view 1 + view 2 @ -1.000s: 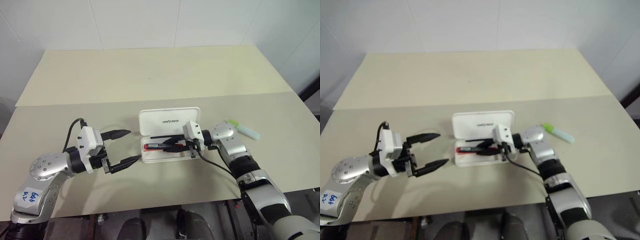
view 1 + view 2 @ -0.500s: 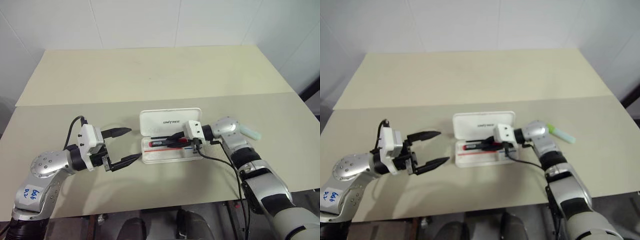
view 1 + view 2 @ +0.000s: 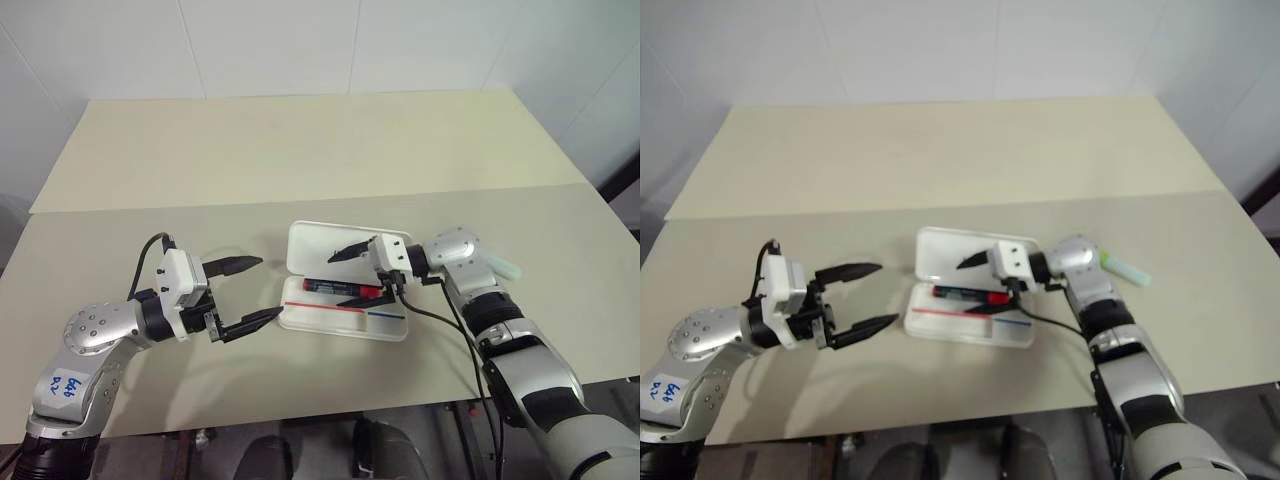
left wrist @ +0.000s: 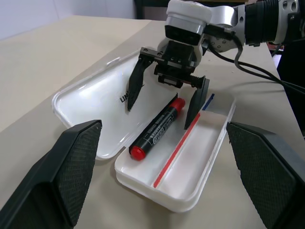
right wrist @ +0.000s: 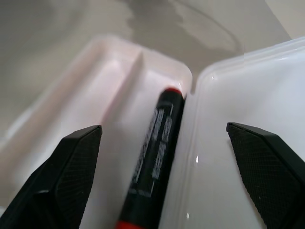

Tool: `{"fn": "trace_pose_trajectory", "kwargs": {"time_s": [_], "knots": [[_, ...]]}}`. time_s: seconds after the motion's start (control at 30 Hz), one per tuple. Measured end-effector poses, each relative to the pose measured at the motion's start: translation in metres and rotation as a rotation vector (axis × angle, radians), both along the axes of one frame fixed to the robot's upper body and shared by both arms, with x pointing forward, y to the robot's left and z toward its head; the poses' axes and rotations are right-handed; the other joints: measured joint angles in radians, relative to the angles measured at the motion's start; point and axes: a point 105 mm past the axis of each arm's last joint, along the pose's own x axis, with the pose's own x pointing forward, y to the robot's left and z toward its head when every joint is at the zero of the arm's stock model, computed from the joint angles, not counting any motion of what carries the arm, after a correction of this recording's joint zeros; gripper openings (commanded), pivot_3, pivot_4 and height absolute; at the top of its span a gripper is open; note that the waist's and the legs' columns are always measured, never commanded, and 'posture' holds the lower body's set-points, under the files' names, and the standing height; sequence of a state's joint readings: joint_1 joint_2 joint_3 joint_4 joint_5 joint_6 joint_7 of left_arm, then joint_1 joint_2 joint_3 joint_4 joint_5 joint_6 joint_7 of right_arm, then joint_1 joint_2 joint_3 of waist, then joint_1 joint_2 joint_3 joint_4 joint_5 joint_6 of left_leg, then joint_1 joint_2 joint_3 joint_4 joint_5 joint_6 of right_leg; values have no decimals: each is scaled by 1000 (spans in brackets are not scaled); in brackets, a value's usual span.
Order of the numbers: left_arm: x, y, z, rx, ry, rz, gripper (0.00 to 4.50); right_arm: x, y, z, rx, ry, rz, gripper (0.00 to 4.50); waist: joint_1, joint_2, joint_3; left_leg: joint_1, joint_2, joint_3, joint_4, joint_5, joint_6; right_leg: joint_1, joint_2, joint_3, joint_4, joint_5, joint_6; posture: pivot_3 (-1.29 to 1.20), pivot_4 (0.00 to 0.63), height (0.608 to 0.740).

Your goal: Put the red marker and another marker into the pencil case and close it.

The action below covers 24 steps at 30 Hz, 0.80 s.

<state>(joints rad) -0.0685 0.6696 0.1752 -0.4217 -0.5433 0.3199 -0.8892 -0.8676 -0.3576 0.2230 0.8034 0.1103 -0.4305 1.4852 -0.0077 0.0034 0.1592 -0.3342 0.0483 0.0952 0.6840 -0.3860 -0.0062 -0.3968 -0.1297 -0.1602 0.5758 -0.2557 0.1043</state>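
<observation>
Beige table (image 3: 300,160), right end effector (image 4: 164,101) wide open, apparently empty

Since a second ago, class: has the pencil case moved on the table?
Yes. The pencil case has turned and slid slightly toward the robot; relative to the table seam, its lid now sits skewed.

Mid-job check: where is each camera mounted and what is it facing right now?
Left and right eye views: on the head, looking forward and down over the table; both arms show, the left gripper and right gripper open.
Left wrist view: along its own fingers at the open pencil case, the red marker and the right gripper.
Right wrist view: straight down into the case at the marker.
Shared: every view shows the marker lying in the case.
</observation>
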Motion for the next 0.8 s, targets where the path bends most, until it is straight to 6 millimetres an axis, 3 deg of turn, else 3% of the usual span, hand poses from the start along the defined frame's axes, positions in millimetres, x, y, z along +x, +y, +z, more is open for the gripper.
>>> {"fn": "trace_pose_trajectory", "kwargs": {"time_s": [0.47, 0.67, 0.8], "knots": [[1, -4, -1, 0, -9, -10, 4500, -2, 3, 20, 129, 33, -5, 4455, 0, 0, 0, 0, 0, 0, 0, 0, 0, 0, 0, 0, 0, 0, 0, 0, 150, 740], [2, -5, 1, 2, -17, -13, 4500, -17, 10, 41, 250, 153, 35, 4455, 5, 0, 0, 0, 0, -1, 0, 0, 0, 0, 0, 0, 0, 0, 0, 0, 150, 740], [2, -5, 0, 2, -15, -14, 4500, -32, 2, 53, 267, 204, 45, 4455, 6, 0, 0, -1, 0, -1, 0, 0, 0, 0, 0, 0, 0, 0, 0, 0, 150, 740]]}}
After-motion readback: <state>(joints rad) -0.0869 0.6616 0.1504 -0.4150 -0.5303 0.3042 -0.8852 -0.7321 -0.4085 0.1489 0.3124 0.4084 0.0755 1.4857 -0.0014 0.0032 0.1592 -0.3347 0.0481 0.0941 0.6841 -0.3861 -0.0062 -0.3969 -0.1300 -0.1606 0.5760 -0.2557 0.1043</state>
